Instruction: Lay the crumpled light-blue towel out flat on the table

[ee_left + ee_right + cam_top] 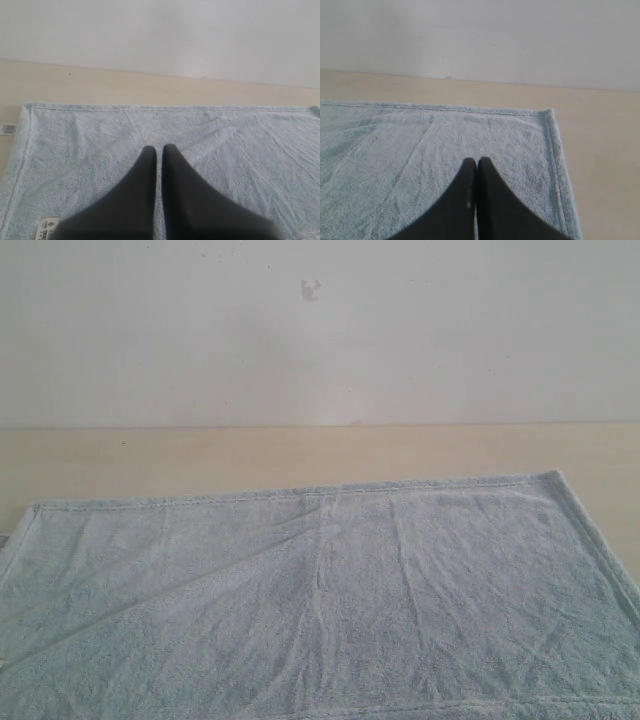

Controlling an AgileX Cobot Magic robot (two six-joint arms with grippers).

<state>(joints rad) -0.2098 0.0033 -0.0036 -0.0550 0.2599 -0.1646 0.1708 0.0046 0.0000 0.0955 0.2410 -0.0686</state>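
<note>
The light-blue towel [320,600] lies spread out on the cream table [300,455], with its hemmed far edge and both far corners showing and faint creases running across it. Neither arm appears in the exterior view. In the left wrist view my left gripper [159,149] hovers over the towel [225,145], black fingers shut with nothing between them; a white label [46,228] sits near the towel's corner. In the right wrist view my right gripper [476,161] is shut and empty above the towel [420,150], close to its far right corner.
A white wall [320,330] rises behind the table's far edge, with a small dark mark [310,289] on it. A barcode sticker [8,128] lies on the table beside the towel's left hem. Bare tabletop runs beyond the towel's far and right edges.
</note>
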